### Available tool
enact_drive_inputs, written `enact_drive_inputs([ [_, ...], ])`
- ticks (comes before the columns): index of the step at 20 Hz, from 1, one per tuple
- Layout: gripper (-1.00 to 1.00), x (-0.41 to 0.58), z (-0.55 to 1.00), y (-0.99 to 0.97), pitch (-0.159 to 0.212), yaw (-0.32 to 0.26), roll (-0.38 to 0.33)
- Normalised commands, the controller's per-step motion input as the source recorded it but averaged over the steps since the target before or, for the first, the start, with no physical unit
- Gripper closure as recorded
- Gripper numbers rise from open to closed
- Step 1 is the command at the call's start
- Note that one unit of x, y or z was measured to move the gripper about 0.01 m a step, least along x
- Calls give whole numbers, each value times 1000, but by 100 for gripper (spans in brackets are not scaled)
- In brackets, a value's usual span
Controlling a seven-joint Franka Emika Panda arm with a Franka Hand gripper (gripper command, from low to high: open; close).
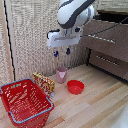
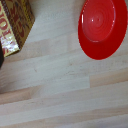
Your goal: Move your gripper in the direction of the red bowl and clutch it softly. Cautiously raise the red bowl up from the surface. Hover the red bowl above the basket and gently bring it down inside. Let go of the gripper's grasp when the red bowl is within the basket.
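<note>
Step in hand, as judged: approach, nothing grasped yet. The gripper (image 1: pixel 62 51) hangs high over the wooden floor (image 1: pixel 100 102), fingers spread with a clear gap between the blue tips, nothing between them.

Nearest below the fingers: bare floor, not the pinkish cup (image 1: pixel 61 75). That is the wrong place, so the arm should not go straight down.

The red bowl (image 1: pixel 75 87) sits upright on the floor, below the fingers and off toward the exterior view's right, a bit nearer the camera than the cup, apart from it. The wrist view shows the bowl (image 2: pixel 102 27) off to one side of the frame, partly cut by the edge, so it is not yet centred under the tool. Fingers are not visible in the wrist view.

To do it well: translate sideways first until the bowl's rim sits between the tips, then descend. Straddle one wall of the rim, not the whole bowl. Close slowly; the glossy, shallow wall may slip.

The red-yellow box (image 1: pixel 44 81) lies beyond the cup on the far side from the bowl, next to the basket (image 1: pixel 31 117). The basket is the thing farthest from the fingers, at the exterior view's lower left, open side up.
</note>
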Motion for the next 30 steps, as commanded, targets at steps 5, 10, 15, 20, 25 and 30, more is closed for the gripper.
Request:
enact_drive_inputs([
  [5, -100, -280, -267, -627, 5, -153, 15],
  [10, -100, -346, -272, -634, 0, -186, 32],
  [15, -100, -379, -280, -402, 0, -179, 3],
  [20, -100, -434, -352, -170, 4, -164, 0],
  [25, -100, -342, -497, -95, -3, -91, 0],
  [30, -100, -250, -542, -91, -28, -66, 0],
])
